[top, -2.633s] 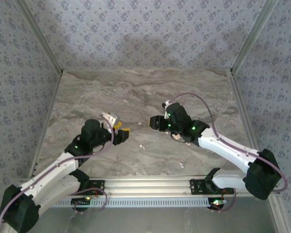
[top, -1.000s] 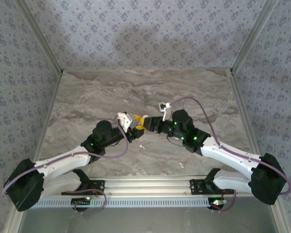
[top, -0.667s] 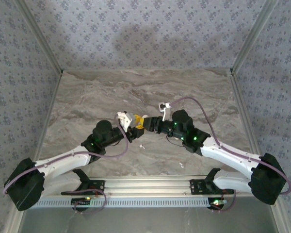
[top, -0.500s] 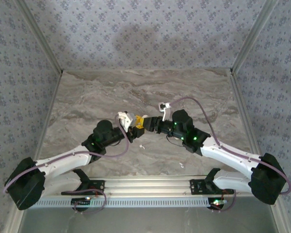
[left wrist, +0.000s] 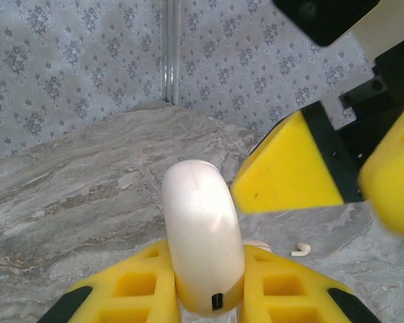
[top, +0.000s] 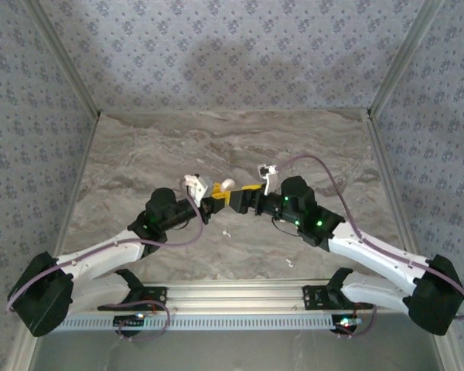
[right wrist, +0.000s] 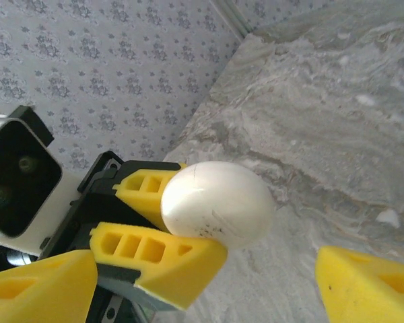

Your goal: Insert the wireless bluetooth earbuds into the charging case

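Mid-table, and my left gripper (left wrist: 205, 291) is clamped on the charging case (left wrist: 202, 225), yellow pads pinching its two broad faces so it stands on edge above the table (top: 139, 154), its rounded top poking up past my fingertips and a small dark mark low on the rim. It looks cream and smooth all round with no seam gaping, so I judge the lid shut. My right gripper (right wrist: 202, 289) sits at 3 o'clock of the case, nose to nose with the left, jaws spread wide with a pad out on either side and clear space between them and the shell, so it grips nothing. Now the earbuds (top: 226, 233): from above, one whitish speck lies on the table at about 6 o'clock of the case, near it, and another earbud (top: 289, 263) lies at roughly 5 o'clock, farther off toward the near edge. Both are too small for me to tell which way they lie. By my reckoning the task is barely begun, with the case in hand, nothing seated in it and the buds I can see lying loose. Left to do, as I read it: get the lid open, likely with the free right jaws, then fetch each bud and set it into its pocket
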